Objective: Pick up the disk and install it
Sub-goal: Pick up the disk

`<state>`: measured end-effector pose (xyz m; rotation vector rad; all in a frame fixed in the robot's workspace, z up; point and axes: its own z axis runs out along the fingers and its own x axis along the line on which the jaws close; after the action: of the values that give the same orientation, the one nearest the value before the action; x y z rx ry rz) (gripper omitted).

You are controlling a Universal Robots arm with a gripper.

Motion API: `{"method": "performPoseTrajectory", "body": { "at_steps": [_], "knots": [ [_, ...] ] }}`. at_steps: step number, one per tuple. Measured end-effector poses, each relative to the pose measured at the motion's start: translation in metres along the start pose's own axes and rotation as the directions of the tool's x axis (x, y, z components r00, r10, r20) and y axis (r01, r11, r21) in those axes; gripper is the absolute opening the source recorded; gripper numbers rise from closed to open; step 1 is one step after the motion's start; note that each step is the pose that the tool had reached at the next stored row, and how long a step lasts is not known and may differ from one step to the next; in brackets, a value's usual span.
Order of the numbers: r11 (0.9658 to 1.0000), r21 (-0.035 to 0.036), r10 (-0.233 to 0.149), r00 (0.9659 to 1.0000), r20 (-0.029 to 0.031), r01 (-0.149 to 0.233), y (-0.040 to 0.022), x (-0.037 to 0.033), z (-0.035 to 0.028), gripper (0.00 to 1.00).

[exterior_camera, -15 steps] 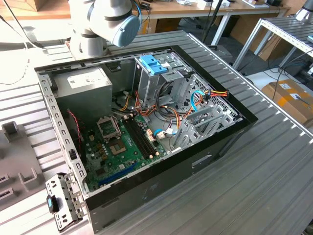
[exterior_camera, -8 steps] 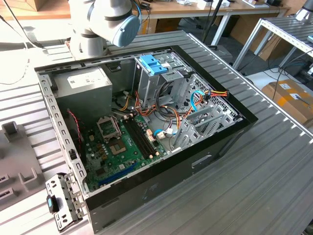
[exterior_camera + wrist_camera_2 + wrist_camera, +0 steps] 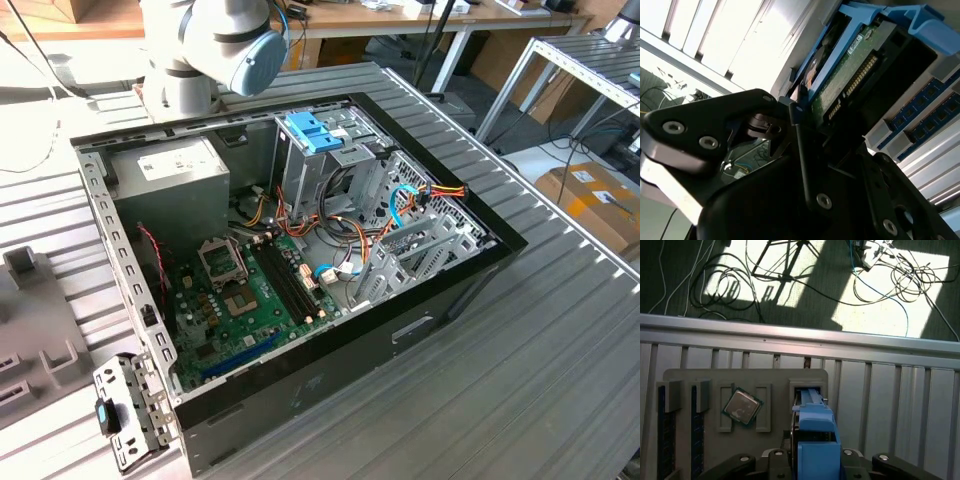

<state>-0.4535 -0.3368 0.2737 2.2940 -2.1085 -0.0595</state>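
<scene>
In the second wrist view the disk (image 3: 850,80) shows its green circuit-board underside and a row of connector pins. It sits in a bright blue plastic carrier (image 3: 920,25). My gripper (image 3: 805,130) is shut on the disk, with a black finger (image 3: 802,165) lying along its edge. In the first wrist view the blue carrier (image 3: 815,440) stands between the gripper's (image 3: 812,462) two sides. Its far end is at a slot (image 3: 807,387) of a grey parts holder (image 3: 740,377). I cannot tell whether the disk still rests in that slot.
The grey holder also carries a processor chip (image 3: 742,407) and memory sticks (image 3: 665,430), near the slatted table's edge (image 3: 800,335). In the exterior view an open computer case (image 3: 400,320) holds a motherboard (image 3: 240,300), a power supply (image 3: 170,170) and a drive cage with a blue bracket (image 3: 310,130).
</scene>
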Motion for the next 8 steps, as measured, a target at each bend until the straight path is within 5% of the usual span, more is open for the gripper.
{"method": "performPoseTrajectory", "body": {
  "at_steps": [8],
  "knots": [
    [1.0000,-0.0001,0.000,1.0000,0.0000,0.000,0.0000,0.0000,0.0000,0.36]
  ]
}}
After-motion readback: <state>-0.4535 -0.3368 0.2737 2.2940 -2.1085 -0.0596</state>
